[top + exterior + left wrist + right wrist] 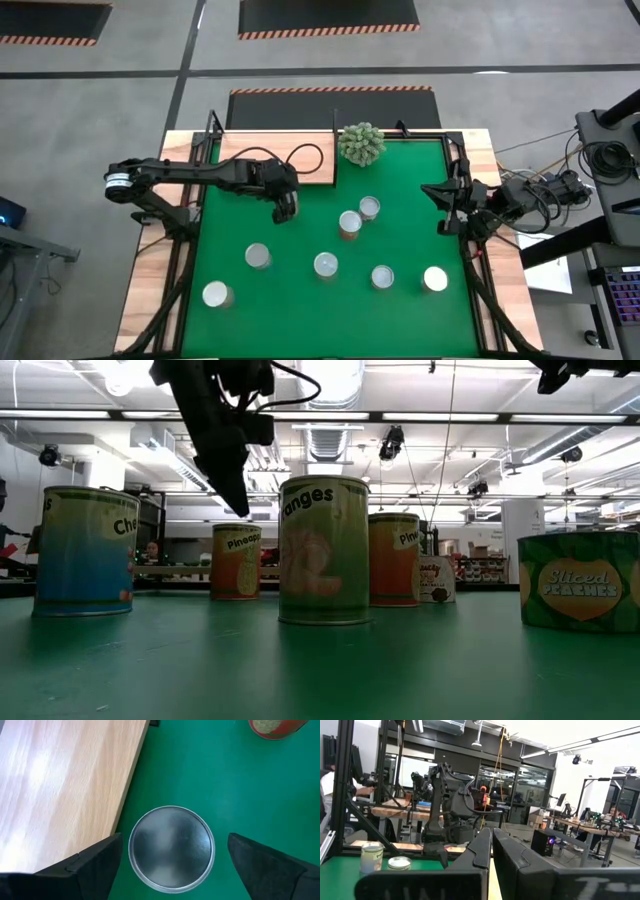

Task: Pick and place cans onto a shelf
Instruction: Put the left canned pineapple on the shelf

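Observation:
My left gripper hangs open over the green mat, just off the corner of the pale wooden shelf. In the left wrist view a can with a shiny round top stands on the mat between the spread fingers, right beside the shelf, and nothing grips it. From above, the gripper hides that can. Several other cans stand loose on the mat, among them a pair near the middle and one at the front left. My right gripper waits shut at the mat's right edge.
A spiky grey-green plant ball sits at the back, by the shelf's right end. A black cable loops over the shelf. In the low view, labelled cans stand in a row, with the left arm above them.

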Robot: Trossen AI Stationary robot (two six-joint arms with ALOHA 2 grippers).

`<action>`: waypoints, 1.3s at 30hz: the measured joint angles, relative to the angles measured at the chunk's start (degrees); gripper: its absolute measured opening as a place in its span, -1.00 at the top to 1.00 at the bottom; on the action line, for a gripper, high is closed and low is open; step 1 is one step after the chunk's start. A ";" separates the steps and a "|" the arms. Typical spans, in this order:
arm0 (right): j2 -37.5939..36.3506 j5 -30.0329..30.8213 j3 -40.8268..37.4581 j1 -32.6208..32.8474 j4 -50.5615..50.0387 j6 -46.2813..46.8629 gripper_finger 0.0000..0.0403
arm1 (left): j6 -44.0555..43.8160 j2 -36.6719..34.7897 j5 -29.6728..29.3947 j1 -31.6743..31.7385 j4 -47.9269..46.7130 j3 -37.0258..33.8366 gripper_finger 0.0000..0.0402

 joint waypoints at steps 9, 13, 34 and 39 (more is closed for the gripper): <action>-0.01 0.00 0.00 0.00 -0.09 -0.07 0.96 | -0.26 0.00 0.00 0.57 0.92 -2.53 -0.69; -0.01 0.00 0.00 0.00 -0.09 -0.19 0.96 | -0.33 0.00 0.00 0.64 1.69 -2.54 -0.69; 0.02 0.07 0.00 0.00 -0.30 -0.58 0.96 | 1.78 6.83 1.66 0.73 3.37 -2.63 -0.57; -0.01 0.07 0.00 0.00 -0.73 -0.60 0.96 | 5.30 6.05 1.65 0.64 2.93 -2.70 -0.48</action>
